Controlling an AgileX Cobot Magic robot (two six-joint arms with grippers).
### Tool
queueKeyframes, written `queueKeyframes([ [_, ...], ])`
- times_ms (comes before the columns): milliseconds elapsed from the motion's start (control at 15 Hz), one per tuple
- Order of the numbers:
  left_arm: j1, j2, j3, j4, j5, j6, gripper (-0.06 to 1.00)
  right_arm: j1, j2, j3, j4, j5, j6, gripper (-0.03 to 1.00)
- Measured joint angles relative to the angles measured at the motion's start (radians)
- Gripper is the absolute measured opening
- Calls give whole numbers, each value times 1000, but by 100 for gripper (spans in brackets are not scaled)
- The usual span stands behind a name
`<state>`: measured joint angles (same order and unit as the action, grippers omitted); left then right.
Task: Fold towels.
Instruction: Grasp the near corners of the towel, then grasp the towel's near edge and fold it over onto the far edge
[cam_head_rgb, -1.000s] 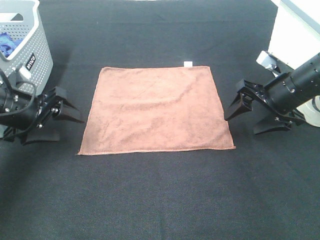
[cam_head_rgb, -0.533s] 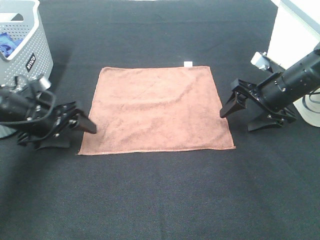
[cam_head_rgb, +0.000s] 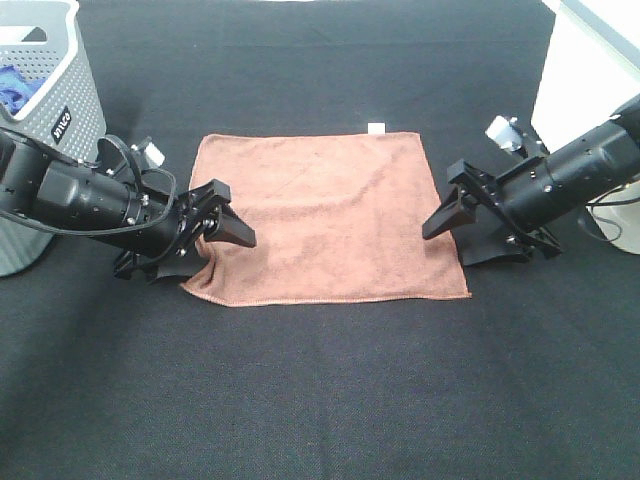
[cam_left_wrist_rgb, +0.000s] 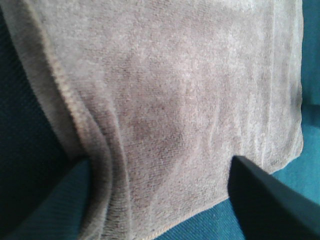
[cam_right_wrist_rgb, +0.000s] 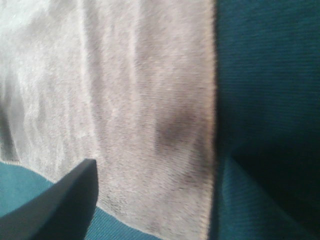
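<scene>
Towel (cam_head_rgb: 320, 215) corner now bunched by spread left pincer (cam_head_rgb: 225, 252); right pincer (cam_head_rgb: 447, 246) spread, nearer.

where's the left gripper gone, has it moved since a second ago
Yes. The left gripper has moved right, away from the grey basket, onto the towel's near left corner, bunching that edge inward.

Reddish-brown microfibre towel (cam_head_rgb: 325, 215), unfolded, single layer, spread on the black tabletop (cam_head_rgb: 320, 400).
I see it roughly square with stitched edges, lying mostly flat mid-table. Small white tag (cam_head_rgb: 376, 127) sticks out of the far edge, right of centre. Near-left corner is rucked: left edge bows inward and rides up in a soft ridge, clearest in my left wrist view. Right edge straight, flat.
</scene>
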<state>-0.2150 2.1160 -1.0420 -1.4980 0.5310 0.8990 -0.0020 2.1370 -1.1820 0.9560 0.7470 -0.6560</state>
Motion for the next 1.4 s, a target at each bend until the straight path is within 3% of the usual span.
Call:
queueKeyframes([
  [67,0,5,0,-5,-1,0,62,20,2,-2,5,0,-4,66],
  [133,0,5,0,-5,-1,0,62,20,2,-2,5,0,-4,66],
  [333,0,20,1,-3,-10,0,36,63,16,-3,25,-16,9,56],
  [467,-1,22,3,3,-11,0,25,63,24,-3,10,-34,23,36],
  [600,-3,22,5,25,-10,0,5,63,29,-3,-8,-51,50,10],
  [667,-3,22,5,39,-9,0,2,63,33,-3,-9,-52,64,0],
  [800,-5,-5,7,111,16,-58,2,64,24,-2,-34,-47,85,0],
  [1000,-5,-62,28,356,51,-251,2,64,-21,16,-201,-18,194,0],
  [1133,-5,-124,78,480,52,-350,2,64,-74,80,-258,-17,234,0],
  [1400,-5,-206,170,561,104,-409,2,67,-176,230,-259,-17,238,0],
])
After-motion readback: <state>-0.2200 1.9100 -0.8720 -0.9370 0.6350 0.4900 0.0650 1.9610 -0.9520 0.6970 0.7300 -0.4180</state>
